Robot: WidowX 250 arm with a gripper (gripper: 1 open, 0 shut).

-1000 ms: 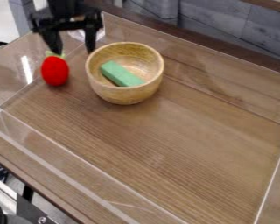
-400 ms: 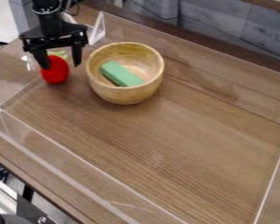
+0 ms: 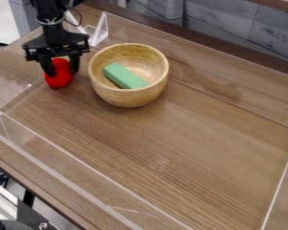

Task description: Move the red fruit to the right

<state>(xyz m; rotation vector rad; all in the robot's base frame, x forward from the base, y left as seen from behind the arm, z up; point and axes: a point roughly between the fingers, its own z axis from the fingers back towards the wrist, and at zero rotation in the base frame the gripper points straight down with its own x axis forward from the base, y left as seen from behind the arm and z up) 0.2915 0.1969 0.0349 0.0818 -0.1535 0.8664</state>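
Gripper (image 3: 58,63) over the fruit (image 3: 58,75), jaws closed in from either side, pinching it.
Fruit sits left of the bowl (image 3: 129,75); likely light, matte, rounded (may roll), so pinch across its middle.

The red fruit (image 3: 58,74) at the far left is bright, plain red. The gripper (image 3: 57,63) over it is black. Just to its right the bowl (image 3: 130,92) is pale, honey-coloured wood with faint grain, and the flat piece (image 3: 126,76) inside it is light green. The table (image 3: 183,153) is mid-brown wood with darker streaks running lengthwise. The clear walls (image 3: 62,171) around it show whitish edges. Far behind, the backdrop (image 3: 255,31) is grey.
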